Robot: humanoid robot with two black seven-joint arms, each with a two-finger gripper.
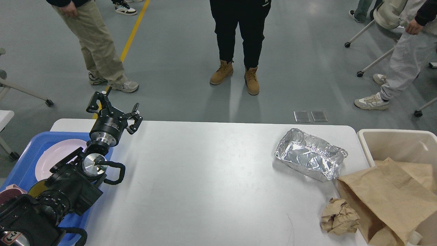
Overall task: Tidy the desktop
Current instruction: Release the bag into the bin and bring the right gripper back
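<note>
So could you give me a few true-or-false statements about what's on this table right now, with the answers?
1. The foil tray sits empty on the desktop. True.
2. The left gripper is clamped on a plate. False: it is open and holds nothing.
3. A crumpled paper ball lies near the table's right end. True.
4. The pink plate rests in the beige bin. False: it lies in the blue tray.
5. A brown paper bag lies across the table edge and the beige bin. True.
</note>
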